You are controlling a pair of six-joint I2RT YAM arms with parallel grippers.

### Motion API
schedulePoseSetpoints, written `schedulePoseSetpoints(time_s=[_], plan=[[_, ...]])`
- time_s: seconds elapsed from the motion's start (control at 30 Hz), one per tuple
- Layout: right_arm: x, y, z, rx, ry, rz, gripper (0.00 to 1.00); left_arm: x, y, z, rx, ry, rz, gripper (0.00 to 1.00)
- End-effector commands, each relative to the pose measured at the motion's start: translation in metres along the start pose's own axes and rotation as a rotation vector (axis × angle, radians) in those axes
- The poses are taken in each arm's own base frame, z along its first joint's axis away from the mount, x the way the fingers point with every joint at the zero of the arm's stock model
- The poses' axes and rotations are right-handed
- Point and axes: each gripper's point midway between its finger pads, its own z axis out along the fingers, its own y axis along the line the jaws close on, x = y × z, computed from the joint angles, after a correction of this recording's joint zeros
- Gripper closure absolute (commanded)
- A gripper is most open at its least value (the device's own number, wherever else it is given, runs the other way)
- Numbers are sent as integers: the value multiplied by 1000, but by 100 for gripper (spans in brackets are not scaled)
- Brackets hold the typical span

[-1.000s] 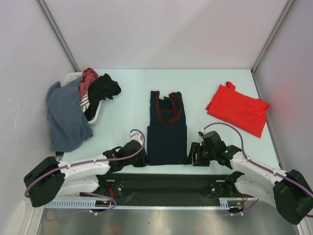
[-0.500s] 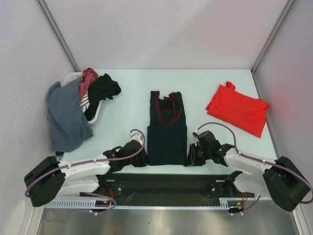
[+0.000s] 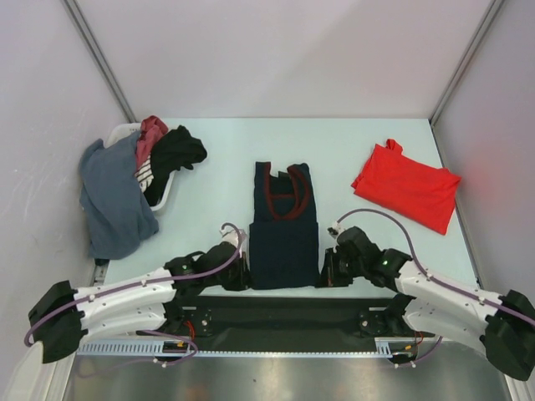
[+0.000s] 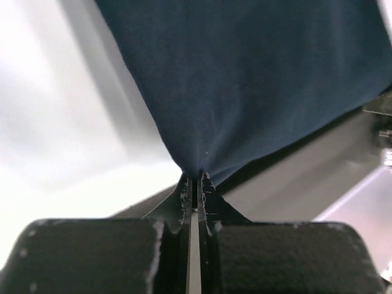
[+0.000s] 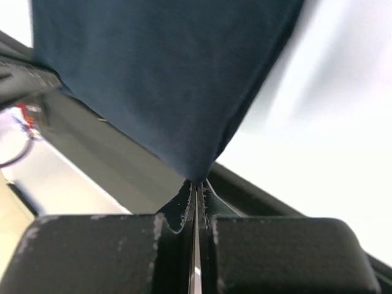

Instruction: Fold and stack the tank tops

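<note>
Cloth is now pinched at both near corners of the navy tank top (image 3: 284, 238). The right gripper (image 5: 195, 184), whose jaws stood apart beside the hem a second ago, has closed on the near right corner, and its wrist view shows dark fabric drawn to a point between the shut fingers. The left gripper (image 4: 194, 184) keeps the grip it already had on the near left corner, its jaws narrowed onto a similar peak of cloth. The top lies in the middle of the table (image 3: 217, 184), straps away from the arms and hem raised at the near edge between the two grippers. The red tank top (image 3: 407, 194) lies well apart toward the far right, untouched by either arm. With both corners held, the pair is already lifting the hem to carry it toward the straps for a fold, provided both pinches hold.
</note>
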Motion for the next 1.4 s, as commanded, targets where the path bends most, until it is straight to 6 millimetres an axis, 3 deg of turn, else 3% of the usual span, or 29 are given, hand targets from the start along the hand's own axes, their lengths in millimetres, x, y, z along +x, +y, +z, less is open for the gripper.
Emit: schedulePoseSetpoints(time_s=[0.0,0.03,0.2,0.27,0.47,0.5,0.63,0.8,0.97,1.37], plan=[[-17,19,-26,10,-58,-10,100,-9,-25,-26,59,10,3,98],[-27,30,-34,-11,-83,-24,100,-15,-33,-34,74,1,6,99],[-54,53,-56,-8,-142,-98,100,-37,-46,-44,72,-21,40,99],[-70,65,-62,-2,-161,-124,100,-55,-51,-48,85,-40,31,99],[-116,67,-71,-19,-188,-128,100,-107,-54,-63,67,-120,39,98],[-126,75,-77,-39,-204,-133,100,-111,-52,-61,55,-113,49,98],[-162,72,-81,-18,-221,-140,100,-139,-50,-59,56,-119,33,98],[-201,63,-67,-7,-187,-137,100,-169,-43,-50,48,-123,17,98],[-243,63,-76,-25,-241,-122,100,-203,-41,-49,41,-160,5,98],[-301,59,-46,-40,-230,-79,100,-250,-19,-9,-15,-127,-39,100]])
